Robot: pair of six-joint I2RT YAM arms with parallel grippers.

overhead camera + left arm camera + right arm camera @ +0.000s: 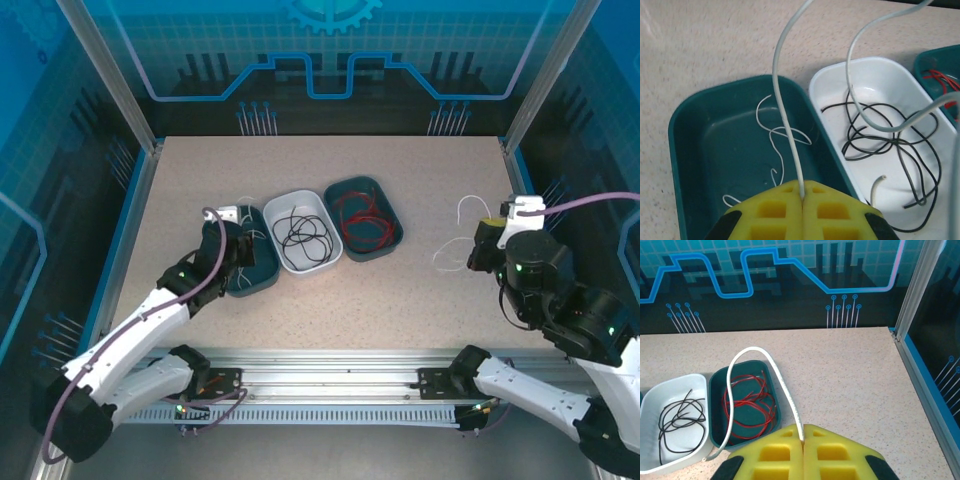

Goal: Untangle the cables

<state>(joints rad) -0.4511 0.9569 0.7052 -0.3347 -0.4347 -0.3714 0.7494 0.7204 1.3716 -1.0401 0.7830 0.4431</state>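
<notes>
White wire (784,115) sits in clenched left gripper (802,192) over 9 o'clock teal tray (695,165), second white wire (728,400) in clenched right gripper (803,440) at 3 o'clock; both look light, springy, slick, so grip near ends.

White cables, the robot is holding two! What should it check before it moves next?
1. Left gripper shut on the left white cable: ok.
2. Right gripper shut on the right white cable: ok.
3. Black cables inside the white tray: ok.
4. Red cables inside the right teal tray: ok.
5. Left white cable free of the thin white wires in the left teal tray: cannot tell.
</notes>
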